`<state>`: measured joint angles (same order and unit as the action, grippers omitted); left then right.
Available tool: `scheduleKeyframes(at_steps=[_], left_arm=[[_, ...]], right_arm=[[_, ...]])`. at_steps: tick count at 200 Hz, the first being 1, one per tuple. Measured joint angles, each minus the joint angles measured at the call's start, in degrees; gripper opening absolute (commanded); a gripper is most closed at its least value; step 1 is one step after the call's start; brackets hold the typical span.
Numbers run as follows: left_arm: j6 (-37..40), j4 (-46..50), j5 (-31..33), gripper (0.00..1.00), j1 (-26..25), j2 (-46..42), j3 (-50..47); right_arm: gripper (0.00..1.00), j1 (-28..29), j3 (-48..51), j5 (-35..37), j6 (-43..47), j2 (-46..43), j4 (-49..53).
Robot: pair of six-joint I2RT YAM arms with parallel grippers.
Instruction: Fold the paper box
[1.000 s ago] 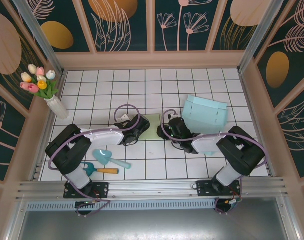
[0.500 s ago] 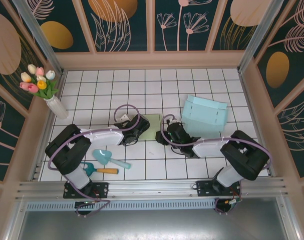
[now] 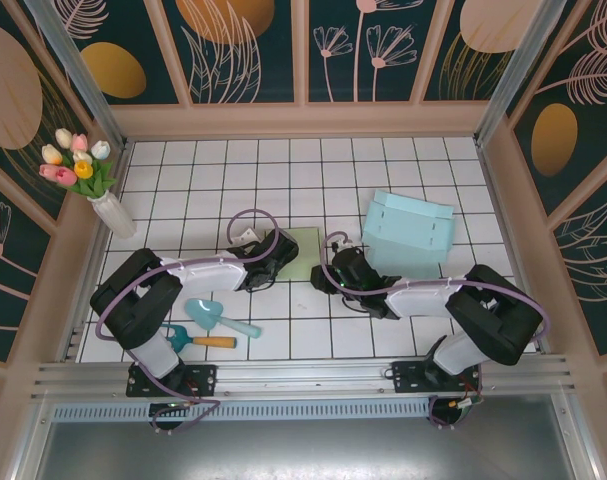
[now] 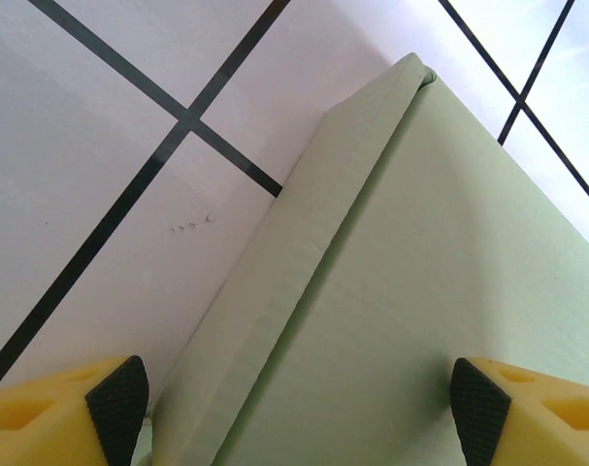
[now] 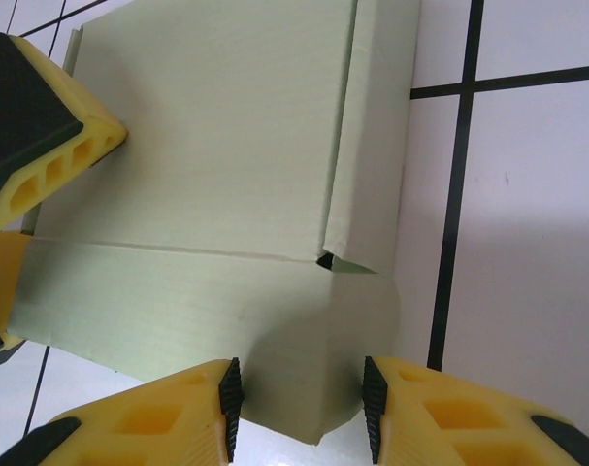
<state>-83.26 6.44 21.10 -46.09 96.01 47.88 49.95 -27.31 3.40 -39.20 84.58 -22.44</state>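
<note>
The paper box is a flat pale green card [image 3: 304, 250] lying on the tiled table between both grippers. My left gripper [image 3: 271, 260] is at its left edge, jaws open and wide. In the left wrist view the card [image 4: 420, 291] with its folded side strip runs under the open gripper [image 4: 294, 413]. My right gripper [image 3: 330, 268] is at the card's right edge. In the right wrist view the card's corner flap [image 5: 304, 330] lies between the open right gripper's [image 5: 299, 403] pads. A left finger [image 5: 42, 126] shows there at top left.
A light blue folded box [image 3: 410, 230] sits just right of and behind the right gripper. A teal scoop [image 3: 215, 317] and an orange-handled tool [image 3: 203, 341] lie at the front left. A vase of tulips [image 3: 88, 180] stands at the far left.
My right gripper has moved slightly toward the front, at the green card's right edge. The left arm has stayed put.
</note>
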Motion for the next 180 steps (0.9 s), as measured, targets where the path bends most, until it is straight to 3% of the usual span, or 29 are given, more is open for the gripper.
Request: scheduleKeyframes(at_steps=[180], left_arm=[[0.02, -0.94, 0.63, 0.82, 0.04, 0.00, -0.55]], right_arm=[[0.38, 0.02, 1.27, 0.46, 5.20, 4.85, -7.93]])
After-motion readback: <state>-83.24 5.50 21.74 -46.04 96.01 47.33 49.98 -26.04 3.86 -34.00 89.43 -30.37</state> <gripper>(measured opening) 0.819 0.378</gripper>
